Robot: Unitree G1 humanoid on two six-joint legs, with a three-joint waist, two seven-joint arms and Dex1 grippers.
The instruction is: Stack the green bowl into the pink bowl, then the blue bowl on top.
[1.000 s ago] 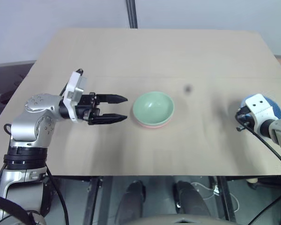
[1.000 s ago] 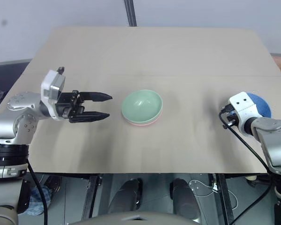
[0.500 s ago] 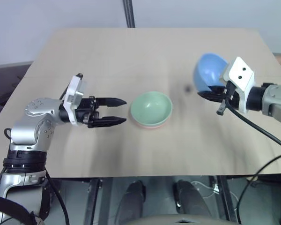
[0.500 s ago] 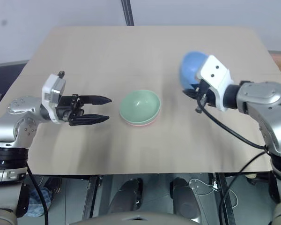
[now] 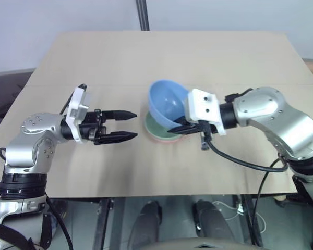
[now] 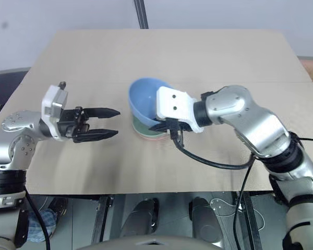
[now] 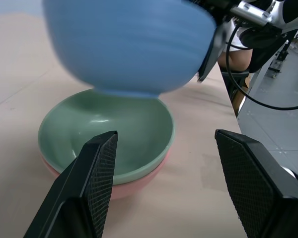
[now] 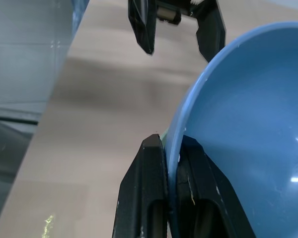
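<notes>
- Head views: the right gripper (image 6: pixel 164 125) has its jaws clamped on the near rim of the blue bowl (image 5: pixel 168 101), tilted and hanging just above the green bowl (image 6: pixel 142 127), a touch toward eleven o'clock of it.
- Left wrist view: the green bowl sits nested in the pink bowl (image 7: pixel 124 186) on the worktop (image 7: pixel 188 208), empty; the blue bowl's base is right over its centre.
- Right wrist view: the left gripper (image 8: pixel 176 22) waits beyond the rim, jaws spread, holding nothing.

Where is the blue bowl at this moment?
In the left eye view, the blue bowl hangs mid-table, clamped in the right claw, just above the green bowl.
</notes>
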